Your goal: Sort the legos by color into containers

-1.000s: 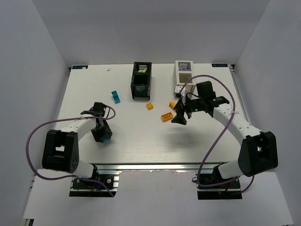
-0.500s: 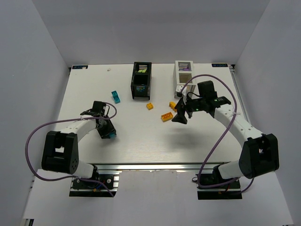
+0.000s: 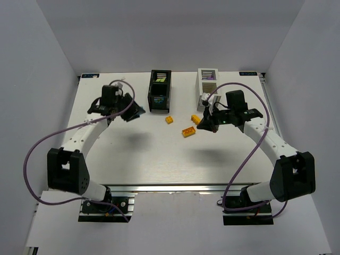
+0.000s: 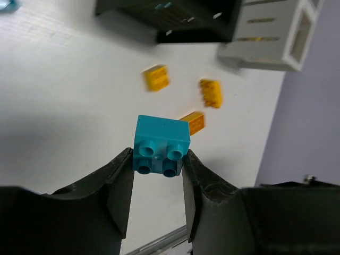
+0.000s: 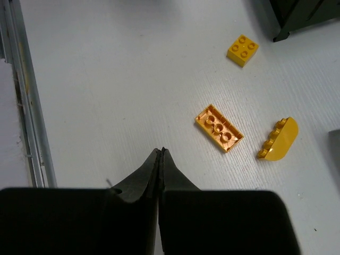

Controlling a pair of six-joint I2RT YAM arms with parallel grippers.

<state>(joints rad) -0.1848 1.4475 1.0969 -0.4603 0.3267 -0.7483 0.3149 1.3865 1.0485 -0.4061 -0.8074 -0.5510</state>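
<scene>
My left gripper (image 4: 158, 159) is shut on a cyan lego (image 4: 162, 144), held off the table just left of the black container (image 3: 159, 90). In the top view the left gripper (image 3: 134, 112) covers the spot where another cyan lego lay; a cyan corner (image 4: 5, 4) shows in the left wrist view. My right gripper (image 5: 161, 151) is shut with nothing in it, hovering near three orange legos: a square one (image 5: 243, 50), a flat upturned one (image 5: 219, 127) and a curved one (image 5: 279, 139). The white container (image 3: 208, 81) stands behind the right gripper (image 3: 204, 124).
Green and cyan pieces lie inside the black container, and a purple piece shows inside the white one. The aluminium rail (image 5: 21, 95) runs along the table's near edge. Grey walls enclose the table on three sides.
My left arm has lifted the cyan lego from the near left of the table and carried it back toward the black container. My right gripper has closed on nothing and shifted slightly.
</scene>
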